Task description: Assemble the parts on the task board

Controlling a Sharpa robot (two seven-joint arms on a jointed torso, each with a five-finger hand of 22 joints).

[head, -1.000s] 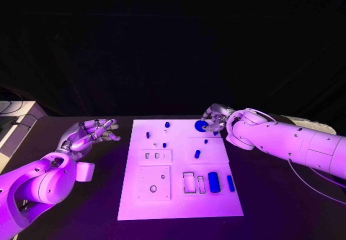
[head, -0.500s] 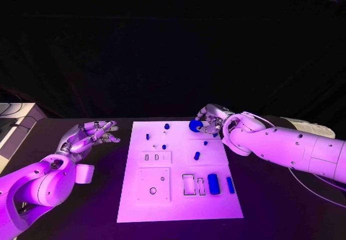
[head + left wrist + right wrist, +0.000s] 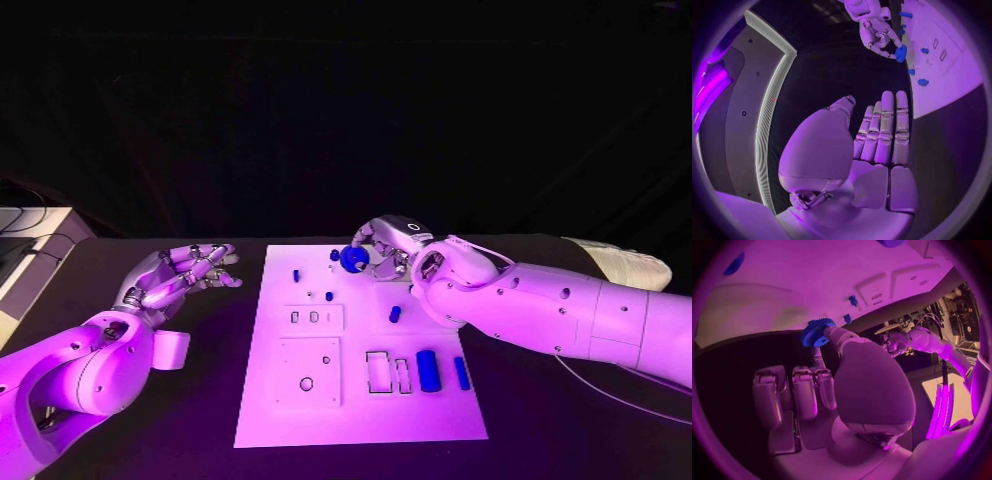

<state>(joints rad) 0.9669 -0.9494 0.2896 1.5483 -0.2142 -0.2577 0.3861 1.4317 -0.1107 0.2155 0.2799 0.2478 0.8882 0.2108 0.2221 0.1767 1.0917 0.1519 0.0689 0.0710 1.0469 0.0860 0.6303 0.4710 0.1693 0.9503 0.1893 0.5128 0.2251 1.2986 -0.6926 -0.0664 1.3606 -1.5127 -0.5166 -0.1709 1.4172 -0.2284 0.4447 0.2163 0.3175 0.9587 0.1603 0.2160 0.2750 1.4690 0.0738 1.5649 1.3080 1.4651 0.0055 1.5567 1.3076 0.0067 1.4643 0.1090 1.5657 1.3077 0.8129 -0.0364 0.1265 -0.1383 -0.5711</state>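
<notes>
Head view: the right hand (image 3: 381,250) pinches a round blue gear (image 3: 353,259) between its thumb and a finger, and holds it over the far end of the white task board (image 3: 361,410), near a small blue peg (image 3: 335,254) that stands there. The left hand (image 3: 180,272) holds nothing; its fingers are a little apart, and it sits over the black table (image 3: 577,420) just left of the board. More blue parts lie on the board, with a fat blue cylinder (image 3: 427,370) and a thin blue bar (image 3: 462,372) side by side near the close end.
</notes>
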